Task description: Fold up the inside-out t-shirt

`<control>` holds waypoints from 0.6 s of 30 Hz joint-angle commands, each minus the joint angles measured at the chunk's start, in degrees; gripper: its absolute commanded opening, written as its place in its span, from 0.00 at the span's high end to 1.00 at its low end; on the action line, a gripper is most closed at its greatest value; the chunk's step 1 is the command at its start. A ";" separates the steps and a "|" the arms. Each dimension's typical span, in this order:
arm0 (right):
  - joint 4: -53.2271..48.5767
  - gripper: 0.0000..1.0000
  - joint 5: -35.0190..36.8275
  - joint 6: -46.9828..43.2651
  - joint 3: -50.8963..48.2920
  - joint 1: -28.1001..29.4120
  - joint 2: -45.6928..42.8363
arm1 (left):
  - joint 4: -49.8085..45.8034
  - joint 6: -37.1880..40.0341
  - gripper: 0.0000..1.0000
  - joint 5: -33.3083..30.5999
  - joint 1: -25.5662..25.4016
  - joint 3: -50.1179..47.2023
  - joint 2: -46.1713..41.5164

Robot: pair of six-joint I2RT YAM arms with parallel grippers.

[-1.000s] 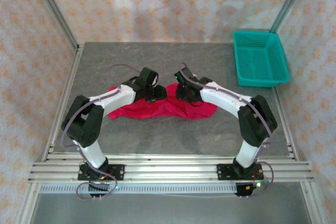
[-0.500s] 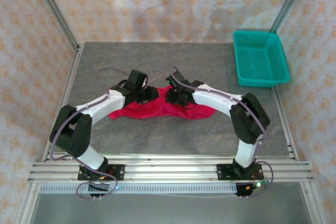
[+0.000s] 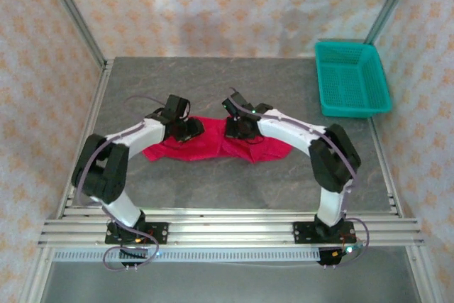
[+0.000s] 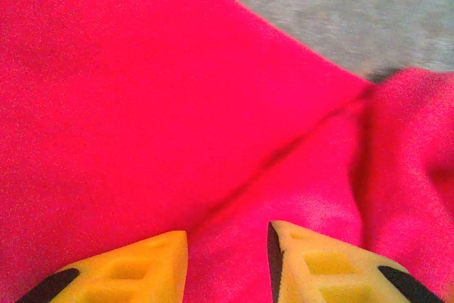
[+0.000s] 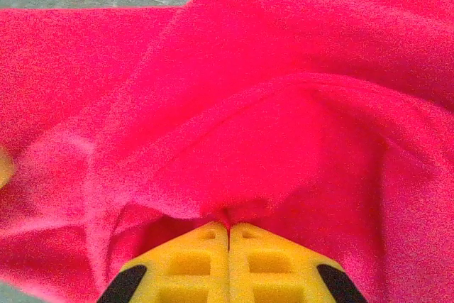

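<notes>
The bright red t-shirt lies crumpled in a wide low heap at the middle of the grey table. My left gripper rests on the heap's upper left part. Its yellow fingers stand apart in the left wrist view, left gripper open, with flat red cloth and a seam running beneath the gap. My right gripper is at the heap's upper middle. In the right wrist view the right gripper is shut, pinching a raised fold of the t-shirt.
A teal plastic basket stands at the table's far right corner. Metal frame posts and patterned curtain walls close in the table's sides and back. Bare grey table shows just beyond the cloth's far edge.
Both grippers have shifted left over the t-shirt. The right gripper's fingers have closed on a fold of cloth. The left gripper's fingers stay apart.
</notes>
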 commanded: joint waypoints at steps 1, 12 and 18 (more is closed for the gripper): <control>-9.26 1.00 0.33 -5.01 4.94 -0.97 -8.40 | -3.38 4.34 0.68 1.56 2.77 2.93 5.54; -17.73 1.00 -25.12 -5.65 15.18 -19.14 -24.79 | -6.68 7.47 0.84 -0.72 11.94 2.00 10.54; -5.57 1.00 -33.29 1.57 6.04 -20.31 -20.49 | -6.07 6.28 0.84 -0.28 11.05 1.55 3.66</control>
